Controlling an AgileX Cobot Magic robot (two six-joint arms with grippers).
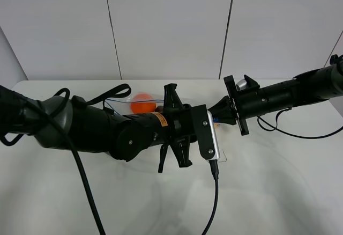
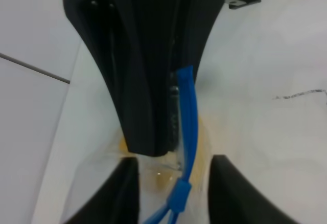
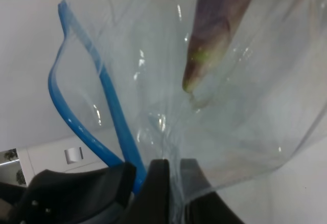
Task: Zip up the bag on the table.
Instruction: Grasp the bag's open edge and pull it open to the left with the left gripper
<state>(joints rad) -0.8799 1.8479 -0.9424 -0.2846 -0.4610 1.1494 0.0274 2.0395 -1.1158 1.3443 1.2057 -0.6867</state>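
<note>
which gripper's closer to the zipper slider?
Left. The left gripper straddles the zipper slider, jaws apart; the right gripper is shut on the bag, farther along the strip.

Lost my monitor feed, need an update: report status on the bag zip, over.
Right pincer shut on bag edge. Left pincer open, straddling the blue zipper strip. Bag mouth gaping, unzipped. No obstruction seen.

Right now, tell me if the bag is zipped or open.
Open, at least partly: in the right wrist view the bag's two blue zipper strips bow apart, leaving the mouth gaping.
</note>
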